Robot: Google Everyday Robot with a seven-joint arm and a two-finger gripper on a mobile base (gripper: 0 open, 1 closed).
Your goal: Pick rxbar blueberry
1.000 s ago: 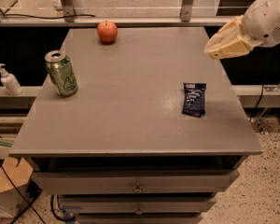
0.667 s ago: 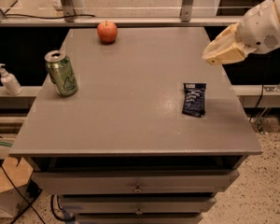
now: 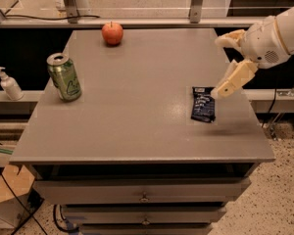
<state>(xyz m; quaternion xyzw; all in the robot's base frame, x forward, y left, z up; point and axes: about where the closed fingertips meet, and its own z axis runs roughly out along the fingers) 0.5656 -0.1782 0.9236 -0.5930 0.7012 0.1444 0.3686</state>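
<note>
Hand (image 3: 217,67) hovers over the worktop's (image 3: 137,111) right edge, fingers spread wide, gripping nothing. Lower fingertip just beside the rxbar blueberry (image 3: 203,104), which lies flat. Green can (image 3: 64,77) left, apple (image 3: 112,33) at back.

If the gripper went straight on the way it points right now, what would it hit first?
Probably the rxbar blueberry: the open gripper hangs above the right side of the table, angled down-left toward the bar. Depth is unclear; it might meet bare table first.
</note>
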